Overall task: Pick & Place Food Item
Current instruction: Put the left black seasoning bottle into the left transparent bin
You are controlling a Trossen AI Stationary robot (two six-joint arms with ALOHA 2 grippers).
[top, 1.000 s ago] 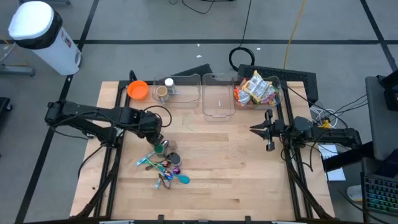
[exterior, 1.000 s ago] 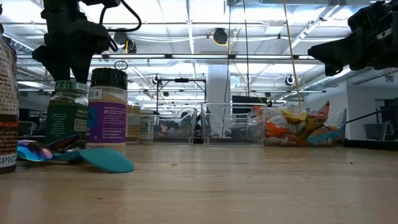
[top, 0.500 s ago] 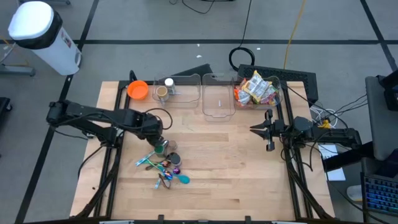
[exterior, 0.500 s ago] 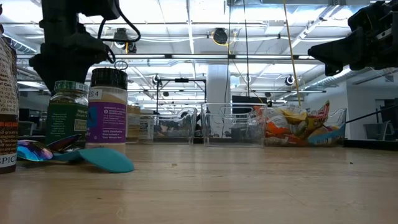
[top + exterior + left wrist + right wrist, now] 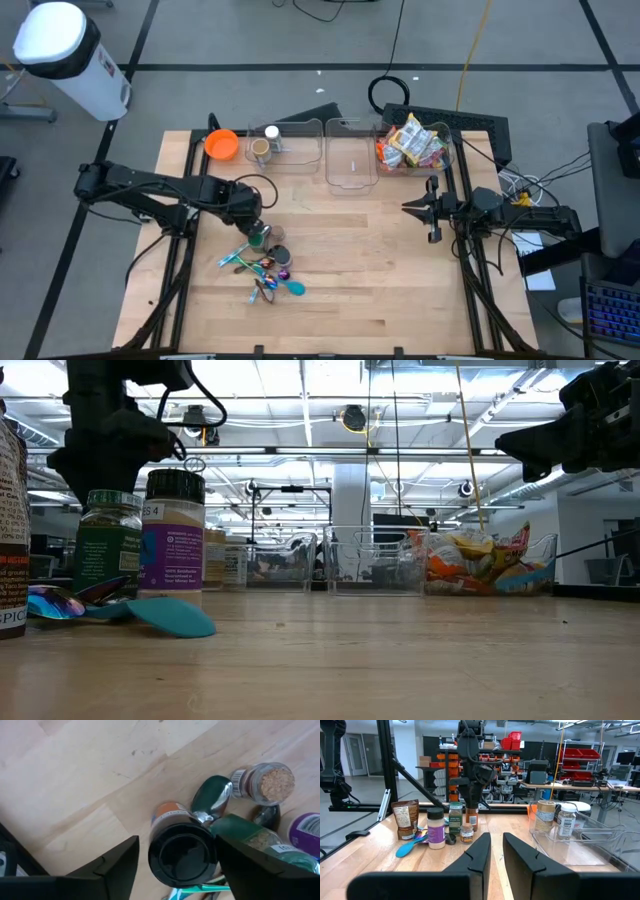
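While the left tool [image 5: 175, 865] hung spread either side of the black-capped jar [image 5: 180, 852] upright on the counter [image 5: 400, 270], grasping was the step; next: descend, close; right tool [image 5: 432, 210] waited, narrowed, empty.

Grey floor [image 5: 250, 40] with dark tape lines; red bins [image 5: 580, 755] on shelving.

Left gripper [image 5: 176, 857] pointed straight down, fingers [image 5: 117, 865] spread wide apart, arm stretched low. Right gripper [image 5: 432, 211] parked well off, arm level, fingers nearly together, holding nothing.
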